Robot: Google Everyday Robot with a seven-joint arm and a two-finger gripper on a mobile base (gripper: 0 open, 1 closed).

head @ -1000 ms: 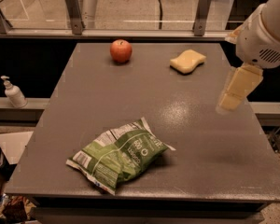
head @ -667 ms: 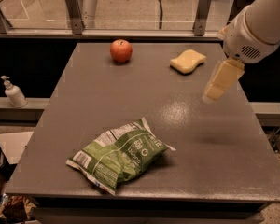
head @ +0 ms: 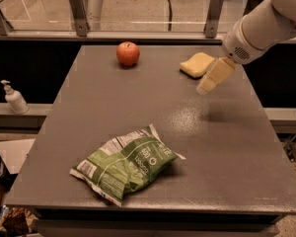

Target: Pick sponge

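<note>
While the grey table fills most of the frame, the action sits at its upper right, where the white robot arm reaches in from the right edge and slants down to the left. Lower centre, well apart from that corner, lies a crumpled green chip bag, out of the way of any approach.

The sponge lies flat near the table's far edge, upper right of centre, its long axis running across the frame and rising a little to the right. The gripper hangs just beside it, at its lower right, with its tip pointing down and left; a dark shadow on the tabletop below suggests it is raised off the surface. Whether it is wide or narrow I cannot tell, and it appears to carry nothing. The coming move would likely be a short shift up and left in the frame, then down.

A red apple stands further left along the same far edge, clear of that path. A small pump bottle stands off the table, at far left.
</note>
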